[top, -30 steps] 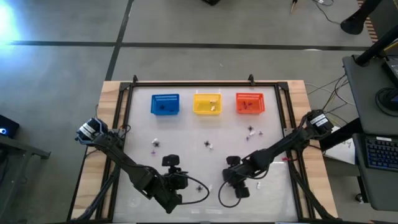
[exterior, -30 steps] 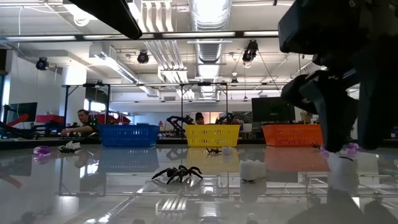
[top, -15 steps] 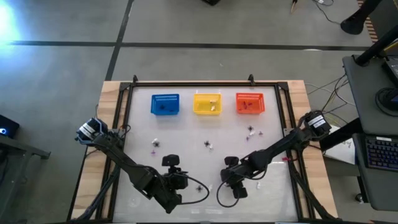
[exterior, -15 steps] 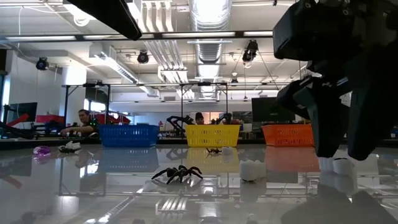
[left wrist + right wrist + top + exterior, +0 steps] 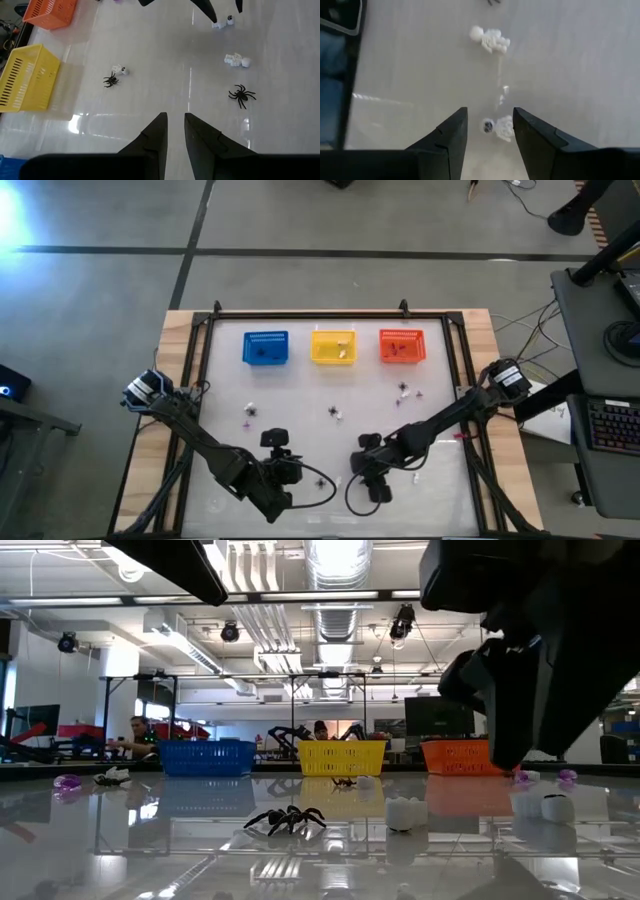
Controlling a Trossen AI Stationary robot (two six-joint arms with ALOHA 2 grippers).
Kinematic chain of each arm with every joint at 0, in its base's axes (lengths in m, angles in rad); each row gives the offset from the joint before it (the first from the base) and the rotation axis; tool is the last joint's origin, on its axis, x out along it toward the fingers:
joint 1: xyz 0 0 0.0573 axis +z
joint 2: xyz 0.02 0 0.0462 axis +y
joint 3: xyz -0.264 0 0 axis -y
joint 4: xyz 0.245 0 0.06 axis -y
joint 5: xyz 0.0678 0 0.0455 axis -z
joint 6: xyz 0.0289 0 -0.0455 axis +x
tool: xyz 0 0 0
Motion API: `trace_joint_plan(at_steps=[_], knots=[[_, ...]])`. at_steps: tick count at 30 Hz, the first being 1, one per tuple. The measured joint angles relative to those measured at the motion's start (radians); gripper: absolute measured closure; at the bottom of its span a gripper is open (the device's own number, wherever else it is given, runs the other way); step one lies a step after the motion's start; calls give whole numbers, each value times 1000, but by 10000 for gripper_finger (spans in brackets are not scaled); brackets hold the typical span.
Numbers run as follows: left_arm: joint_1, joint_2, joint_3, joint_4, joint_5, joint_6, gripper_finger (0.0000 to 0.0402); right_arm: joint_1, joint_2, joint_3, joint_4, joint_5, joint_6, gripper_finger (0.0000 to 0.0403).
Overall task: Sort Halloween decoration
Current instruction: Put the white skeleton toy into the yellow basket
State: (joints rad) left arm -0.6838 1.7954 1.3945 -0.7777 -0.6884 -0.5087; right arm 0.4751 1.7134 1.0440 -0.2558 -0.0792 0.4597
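The right gripper (image 5: 372, 477), jaws released, has slid leftward to straddle a small whitish skeleton trinket (image 5: 499, 127) near the table's front, readying a pick, while the left gripper (image 5: 173, 131), nearly closed and empty, waits nearby.

Glossy white table (image 5: 205, 494), dark frame rails, wood edges. Far side, in row: blue basket (image 5: 265, 347), yellow basket (image 5: 333, 346), orange basket (image 5: 401, 345). Scattered on top: Halloween decoration (image 5: 336, 413) — black spider (image 5: 286, 819) near front, whitish skeleton pieces (image 5: 490, 39), purple bits (image 5: 67, 782) toward edges.
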Motion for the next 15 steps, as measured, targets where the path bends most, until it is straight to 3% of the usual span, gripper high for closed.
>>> trace_joint_plan(at_steps=[4,11,15], knots=[[0,0,0,0,0,-1,354,0,0,2,-3,20,113,252],[0,0,0,-4,0,7,354,1,0,-2,-95,140,477,252],[0,0,-1,-30,0,28,354,0,0,-2,-95,143,658,252]])
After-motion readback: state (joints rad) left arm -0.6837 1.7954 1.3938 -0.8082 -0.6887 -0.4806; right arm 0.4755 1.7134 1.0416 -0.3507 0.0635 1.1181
